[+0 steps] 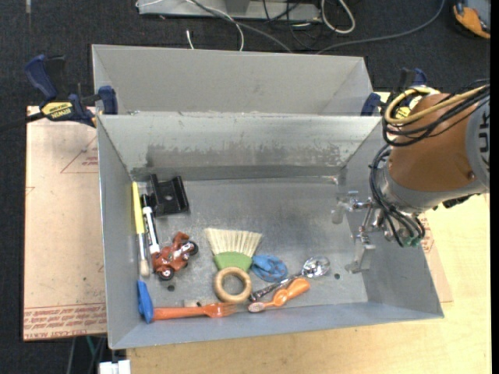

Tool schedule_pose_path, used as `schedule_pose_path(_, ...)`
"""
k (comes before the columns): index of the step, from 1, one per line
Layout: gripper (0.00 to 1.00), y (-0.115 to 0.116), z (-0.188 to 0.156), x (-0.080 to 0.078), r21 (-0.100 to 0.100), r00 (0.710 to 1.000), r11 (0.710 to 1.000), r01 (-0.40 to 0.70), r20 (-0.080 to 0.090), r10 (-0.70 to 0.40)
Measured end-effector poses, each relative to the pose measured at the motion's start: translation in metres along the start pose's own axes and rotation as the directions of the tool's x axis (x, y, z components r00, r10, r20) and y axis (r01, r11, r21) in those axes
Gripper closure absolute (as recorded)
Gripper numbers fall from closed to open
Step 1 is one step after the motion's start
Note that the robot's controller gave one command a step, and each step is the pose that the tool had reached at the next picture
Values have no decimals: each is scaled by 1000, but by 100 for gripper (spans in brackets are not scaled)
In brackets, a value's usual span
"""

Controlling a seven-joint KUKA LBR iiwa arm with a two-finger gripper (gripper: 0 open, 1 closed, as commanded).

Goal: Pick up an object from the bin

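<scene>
My gripper [352,237] hangs low by the bin's right wall, over bare floor. Its two thin metal fingers stand apart, open, with nothing between them. Nearest to it, a little to the left and towards the front, lies a metal spoon [314,268], and beside that an orange-handled utensil [287,291]. A small blue crumpled piece [269,267] lies further left, apart from the gripper.
Along the front and left lie a tape roll [232,284], a white-and-green fan-shaped brush [235,244], a red toy car [173,258], a black clip [168,195], pens [141,226] and an orange-and-blue tool [173,312]. The arm's orange cover overhangs the right rim.
</scene>
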State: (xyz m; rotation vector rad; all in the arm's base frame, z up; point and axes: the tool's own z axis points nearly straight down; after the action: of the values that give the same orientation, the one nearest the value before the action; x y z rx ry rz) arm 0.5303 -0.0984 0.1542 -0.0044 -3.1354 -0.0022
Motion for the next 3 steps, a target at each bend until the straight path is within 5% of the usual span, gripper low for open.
schedule_pose_path(1, 0, 0, -4, -2, 1, 1000, 1000, 3, 7, -3)
schedule_pose_path(2, 0, 59, 71, 14, 4, 844, 844, 536, 6, -536)
schedule_pose_path(3, 0, 48, 13, 8, 3, 975, 975, 224, 11, -224)
